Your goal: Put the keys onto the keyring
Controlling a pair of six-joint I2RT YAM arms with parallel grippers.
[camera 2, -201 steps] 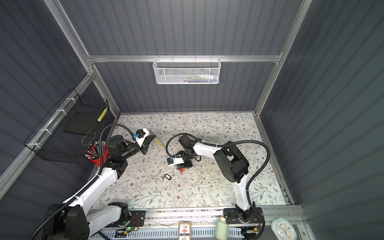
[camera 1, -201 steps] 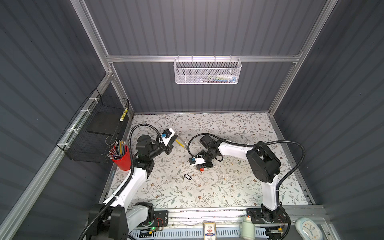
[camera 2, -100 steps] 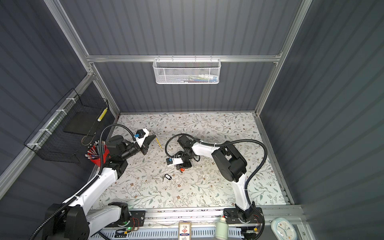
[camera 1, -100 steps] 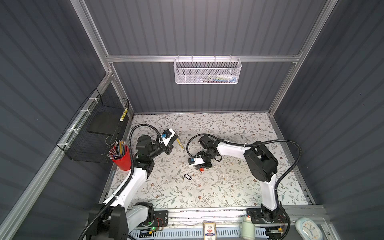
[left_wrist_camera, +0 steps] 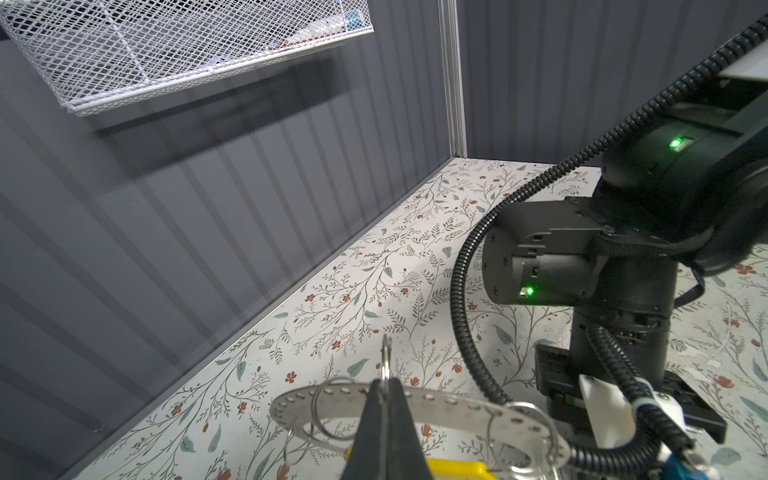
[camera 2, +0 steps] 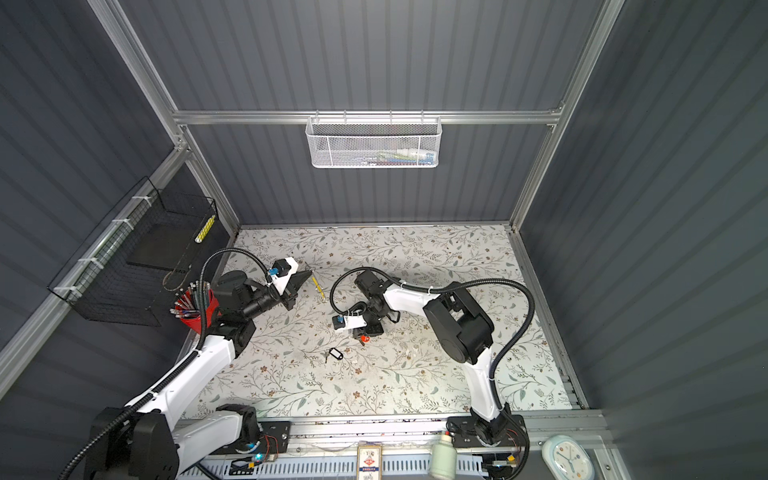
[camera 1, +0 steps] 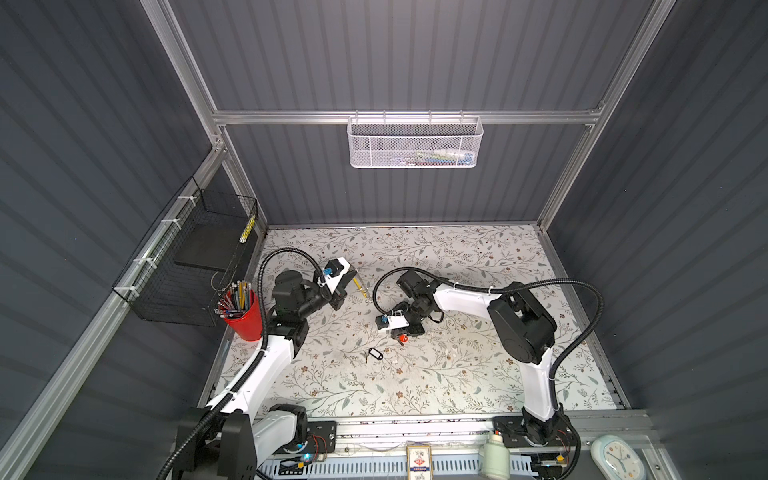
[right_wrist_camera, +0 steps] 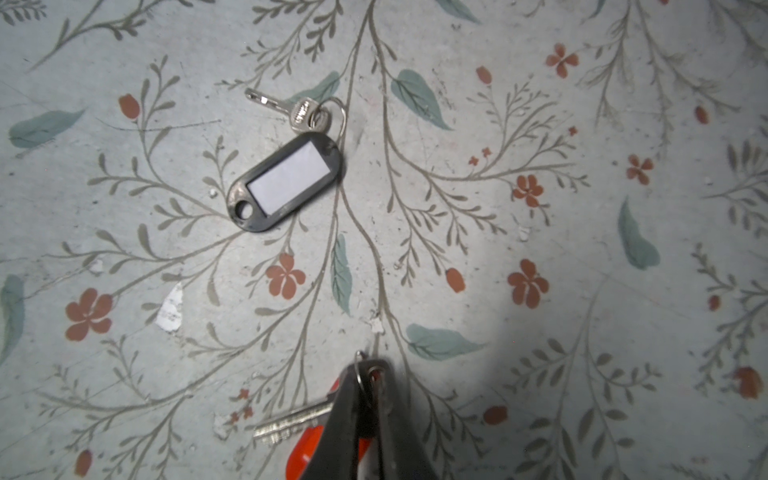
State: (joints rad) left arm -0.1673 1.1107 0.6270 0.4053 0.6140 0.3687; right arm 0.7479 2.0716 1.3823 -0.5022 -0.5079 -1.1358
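Left jaws: I keep them clamped on thin grey yellow-segment keyring [left_wrist_camera: 457, 405], off bench, likely for threading.
Right jaws: pinching orange-red-tagged key [right_wrist_camera: 291, 420] by its small ring, probably to lift.

Shiny metal key [right_wrist_camera: 291, 109]; glossy black plastic tag [right_wrist_camera: 286, 180]; scuffed matt tabletop [right_wrist_camera: 498, 104].

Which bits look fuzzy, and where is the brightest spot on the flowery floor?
Right wrist view: brightest patch on the mat beside the right hand; that hand and its orange tag are fuzzy, the black tag sharp. Left wrist view: the left hand and the keyring it pinches are blurred.
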